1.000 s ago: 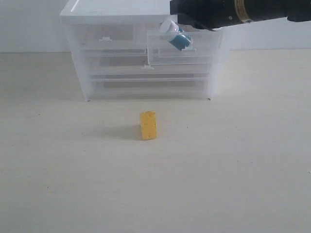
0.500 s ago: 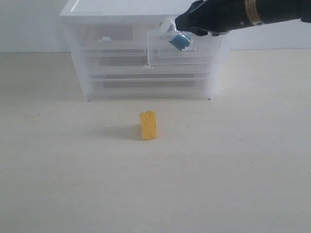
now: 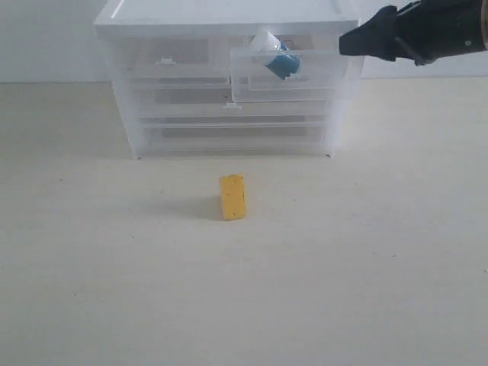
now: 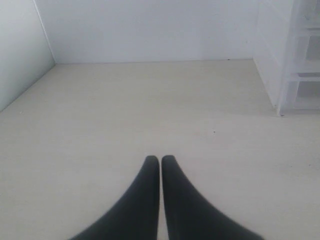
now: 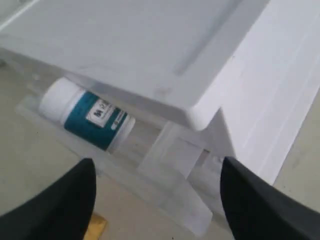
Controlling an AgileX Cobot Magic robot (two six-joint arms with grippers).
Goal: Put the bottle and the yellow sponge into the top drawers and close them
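The right tool hangs in the air just beside the upper right corner of the cabinet. Its jaws are spread wide and hold nothing (the wrist view shows both black fingers far apart). The bottle lies tilted in the right top drawer, white cap up and toward the left, teal label showing through the clear plastic. That drawer stands pulled out from the cabinet front. The left top drawer sits flush with the front, and I cannot see anything in it.

The sponge stands upright on the desk, out in front of the cabinet and well apart from it, roughly below the middle of the front.

The left tool is closed, fingertips pressed together on nothing. It hovers well above bare desk, with the cabinet's side off at the edge of its view.
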